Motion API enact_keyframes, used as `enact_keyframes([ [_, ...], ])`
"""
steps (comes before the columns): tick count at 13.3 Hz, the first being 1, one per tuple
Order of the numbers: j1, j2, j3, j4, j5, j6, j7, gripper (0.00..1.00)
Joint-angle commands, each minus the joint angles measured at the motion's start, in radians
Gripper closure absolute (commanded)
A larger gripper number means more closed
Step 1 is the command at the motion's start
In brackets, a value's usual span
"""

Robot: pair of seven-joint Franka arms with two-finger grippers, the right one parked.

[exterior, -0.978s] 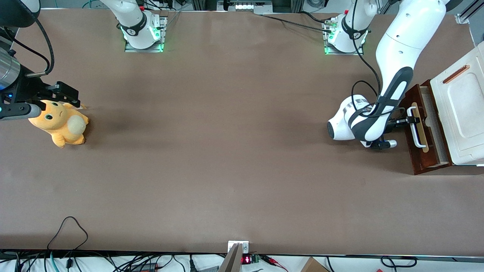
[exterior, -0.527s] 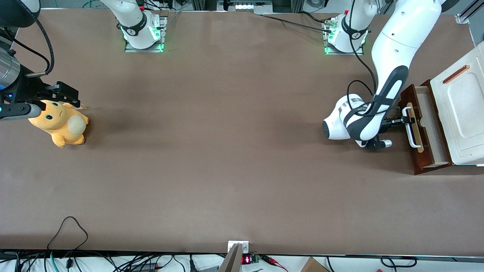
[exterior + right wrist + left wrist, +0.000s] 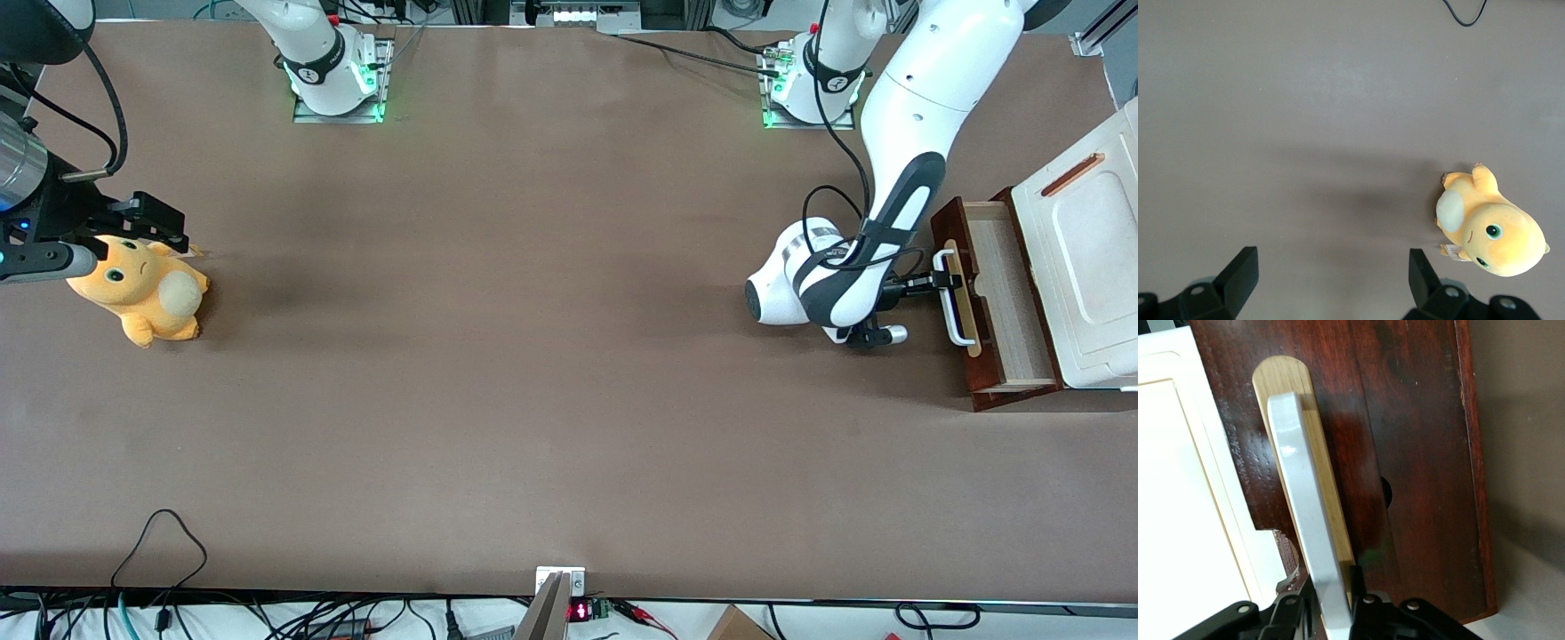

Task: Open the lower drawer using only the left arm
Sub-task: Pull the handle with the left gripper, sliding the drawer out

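At the white loop handle (image 3: 944,297), the gripper's (image 3: 941,283) fingers (image 3: 1368,603) clamp it; lower drawer (image 3: 1003,298) open, bare inside.

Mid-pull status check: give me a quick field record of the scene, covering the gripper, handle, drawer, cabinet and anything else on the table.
gripper: left arm's gripper, shut on the white loop handle, fingers either side of it
lower drawer: partly pulled out from under the cabinet top, pale wood inside showing
drawer front: dark reddish-brown, handle on a pale wood strip
cabinet top: white, moulded, with an orange-brown slot
other item: orange plush toy toward the parked arm's end of the table
task state: drawer open partway
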Motion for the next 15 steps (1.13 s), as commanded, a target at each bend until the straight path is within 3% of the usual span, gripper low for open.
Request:
enact_keyframes([
  [1,-0.023,-0.014,0.002,0.006,-0.051,-0.023,0.008,0.86],
  [15,-0.086,-0.003,0.002,0.012,-0.120,-0.062,-0.050,0.86],
])
